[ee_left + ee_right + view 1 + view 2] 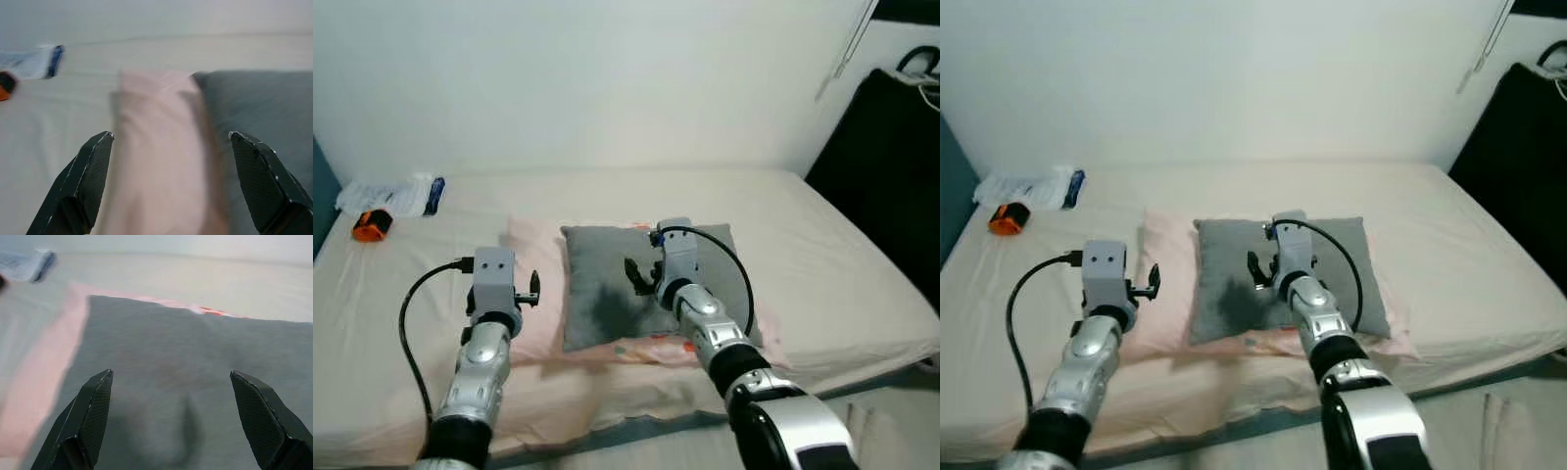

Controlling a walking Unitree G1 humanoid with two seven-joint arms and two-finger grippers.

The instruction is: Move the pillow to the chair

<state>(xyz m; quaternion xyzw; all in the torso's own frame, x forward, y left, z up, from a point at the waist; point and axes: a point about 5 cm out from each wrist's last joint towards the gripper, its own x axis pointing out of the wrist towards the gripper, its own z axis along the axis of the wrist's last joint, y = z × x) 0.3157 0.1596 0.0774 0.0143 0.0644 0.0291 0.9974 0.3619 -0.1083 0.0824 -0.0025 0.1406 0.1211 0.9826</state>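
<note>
Two pillows lie on the bed [842, 264]: grey pillow [607, 294] atop pink pillow [533, 245]. Left wrist view: left gripper [171, 142] spread wide over the pink edge. Right wrist view: right gripper [171, 379] spread wide above grey fabric, holding nothing.

Grey pillow [607, 284], flat, atop pink pillow [533, 294]

Pillow [607, 284] atop second pillow [533, 284], mid-bed [822, 235]; packet [396, 196] far-left.
</note>
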